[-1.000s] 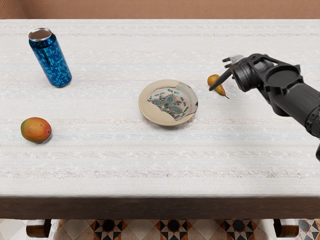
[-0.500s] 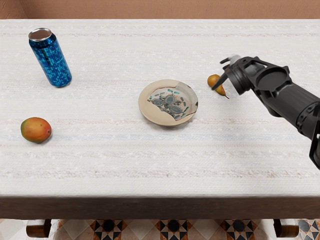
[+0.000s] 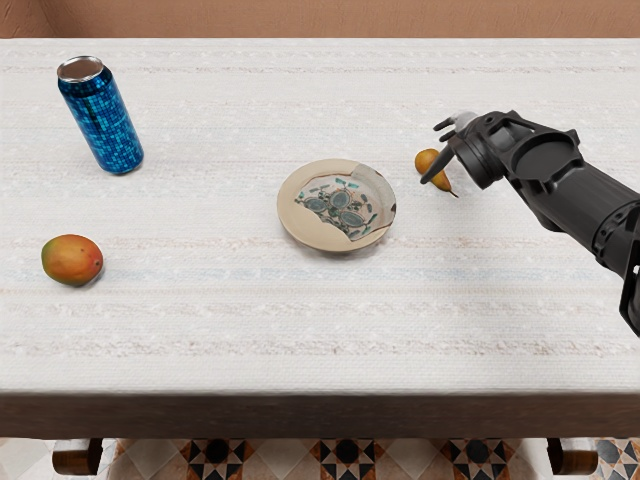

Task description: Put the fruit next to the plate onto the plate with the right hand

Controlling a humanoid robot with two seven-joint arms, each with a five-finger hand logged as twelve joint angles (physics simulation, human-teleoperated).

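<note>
A small yellow-orange pear [image 3: 431,165] lies on the white table just right of the patterned plate [image 3: 336,205]. My right hand [image 3: 447,150] comes in from the right edge and hovers right over the pear's right side. Its dark fingers [image 3: 440,165] are spread around the pear and hold nothing. Part of the pear is hidden behind them. The left arm does not show.
A blue mosaic can [image 3: 99,115] stands at the far left back. A red-green mango [image 3: 72,259] lies at the left, nearer the front. The table's front edge [image 3: 320,400] runs across the bottom.
My right hand has shifted slightly left and closer over the pear, with its fingers reaching down beside it. The pear, plate, can and mango have not moved.
</note>
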